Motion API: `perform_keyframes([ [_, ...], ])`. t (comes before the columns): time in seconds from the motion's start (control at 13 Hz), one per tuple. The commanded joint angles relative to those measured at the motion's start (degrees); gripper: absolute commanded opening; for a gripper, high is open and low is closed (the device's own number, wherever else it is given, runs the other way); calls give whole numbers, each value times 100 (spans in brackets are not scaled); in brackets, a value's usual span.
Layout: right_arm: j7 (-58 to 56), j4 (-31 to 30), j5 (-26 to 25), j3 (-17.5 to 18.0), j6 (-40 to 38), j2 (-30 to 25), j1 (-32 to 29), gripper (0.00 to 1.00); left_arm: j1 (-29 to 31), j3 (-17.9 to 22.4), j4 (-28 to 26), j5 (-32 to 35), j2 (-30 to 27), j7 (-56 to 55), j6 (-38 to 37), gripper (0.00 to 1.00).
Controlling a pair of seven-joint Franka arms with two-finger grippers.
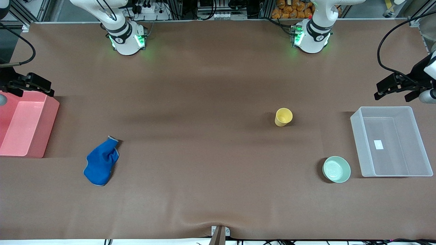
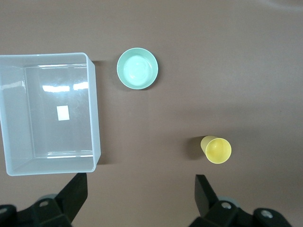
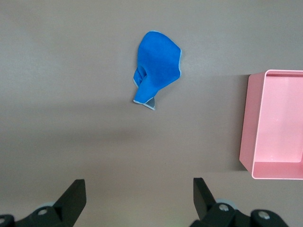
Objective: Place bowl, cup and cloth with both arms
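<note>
Since nothing was picked yet, counter [image 1: 218, 85] layout matched reach: clear bin [image 1: 424, 163], bowl [image 1: 336, 169], cup [image 1: 283, 116] at left arm's end; pink bin [image 1: 47, 136], cloth [image 1: 101, 161] at right arm's. Left end effector [image 2: 140, 196] and right end effector [image 3: 139, 196] hung open, empty.

bowl [image 1: 336, 169] beside bin [image 1: 422, 143], nearer than cup [image 1: 283, 117]

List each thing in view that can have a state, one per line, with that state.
Pale mint-green round bowl: upright, empty, beside the clear bin.
Plain yellow tapered cup: upright.
Bright blue fabric cloth: crumpled.
Clear plastic bin: empty.
Pink plastic bin: empty.
Left gripper: open, holding nothing.
Right gripper: open, holding nothing.
</note>
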Motion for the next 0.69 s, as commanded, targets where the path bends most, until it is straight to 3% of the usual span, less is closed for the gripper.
perform_keyframes([
  [0.0, 24, 118, 122, -31, -106, 26, 1, 100, 44, -31, 130, -29, 73, 18, -89, 100],
  [0.31, 24, 110, 157, -31, -98, 35, -8, 100, -26, -84, 94, -56, 230, -444, -98, 100],
  [0.62, -29, 127, 246, -49, -28, 219, -43, 100, -18, -391, -387, -300, 231, -666, -28, 100],
])
